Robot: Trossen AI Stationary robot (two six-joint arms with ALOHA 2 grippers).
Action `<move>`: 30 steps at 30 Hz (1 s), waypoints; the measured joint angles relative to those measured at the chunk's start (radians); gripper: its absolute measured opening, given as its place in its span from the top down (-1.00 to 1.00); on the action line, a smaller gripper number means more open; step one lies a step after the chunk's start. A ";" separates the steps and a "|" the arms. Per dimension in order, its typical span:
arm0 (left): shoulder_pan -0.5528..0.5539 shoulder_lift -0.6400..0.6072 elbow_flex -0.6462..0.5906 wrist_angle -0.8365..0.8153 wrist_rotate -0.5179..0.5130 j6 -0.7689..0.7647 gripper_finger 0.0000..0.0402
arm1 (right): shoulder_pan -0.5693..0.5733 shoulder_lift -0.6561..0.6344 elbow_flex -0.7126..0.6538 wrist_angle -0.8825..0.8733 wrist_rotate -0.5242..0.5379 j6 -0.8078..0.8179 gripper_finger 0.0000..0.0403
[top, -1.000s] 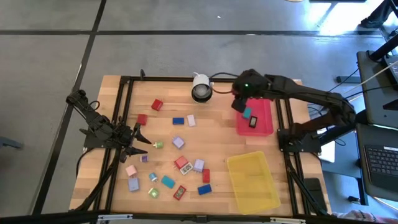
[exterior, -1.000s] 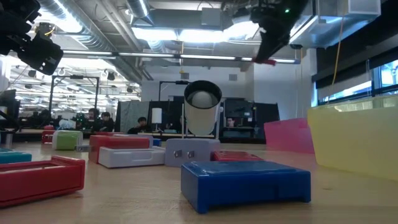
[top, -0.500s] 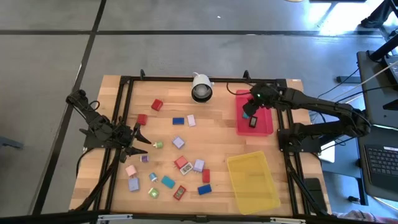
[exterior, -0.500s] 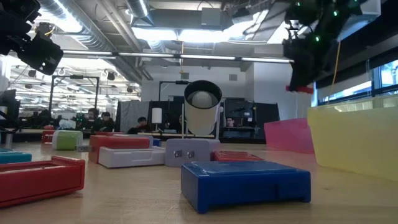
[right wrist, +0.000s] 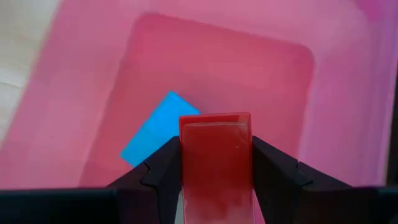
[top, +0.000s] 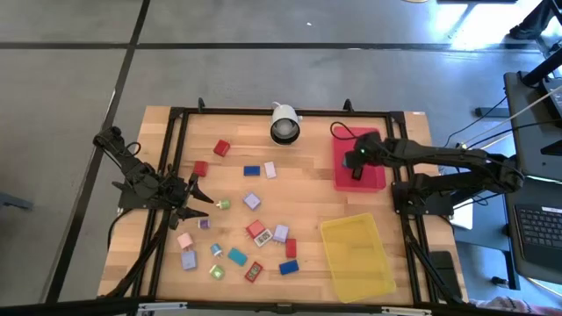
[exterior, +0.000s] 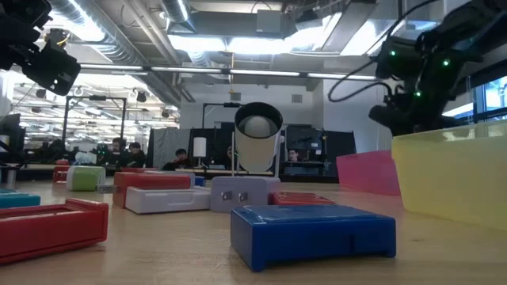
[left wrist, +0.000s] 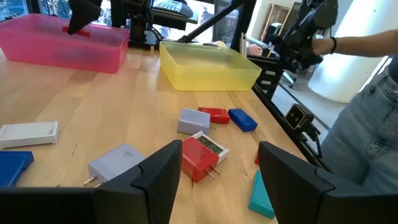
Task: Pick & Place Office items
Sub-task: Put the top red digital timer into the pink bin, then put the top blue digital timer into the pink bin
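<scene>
Our right gripper [right wrist: 216, 163] pinches a red block [right wrist: 216, 149] over the red tray [top: 373, 180], at the desk's [top: 307, 206] 2 o'clock, above a blue block [right wrist: 155, 130] inside. Our left gripper [top: 200, 195] waits spread at 9 o'clock.

White camera [top: 284, 125], red tray [top: 373, 182], yellow tray [top: 356, 262] — wooden table [top: 307, 193]

Right gripper [top: 355, 163], clamping a small flat red block [right wrist: 216, 144], has swung from near the white camera across and dropped low over the translucent red-pink tray [top: 370, 180], above a blue block [right wrist: 155, 135].
</scene>
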State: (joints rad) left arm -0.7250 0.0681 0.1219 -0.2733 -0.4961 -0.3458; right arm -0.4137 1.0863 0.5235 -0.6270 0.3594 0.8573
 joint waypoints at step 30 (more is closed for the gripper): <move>0.000 0.000 0.000 0.000 0.000 0.000 -0.04 | 0.000 0.000 -0.029 0.029 -0.065 0.018 -0.26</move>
State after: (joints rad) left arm -0.7246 0.0681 0.1215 -0.2733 -0.4961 -0.3458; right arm -0.4137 1.0866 0.4946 -0.5981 0.2947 0.8749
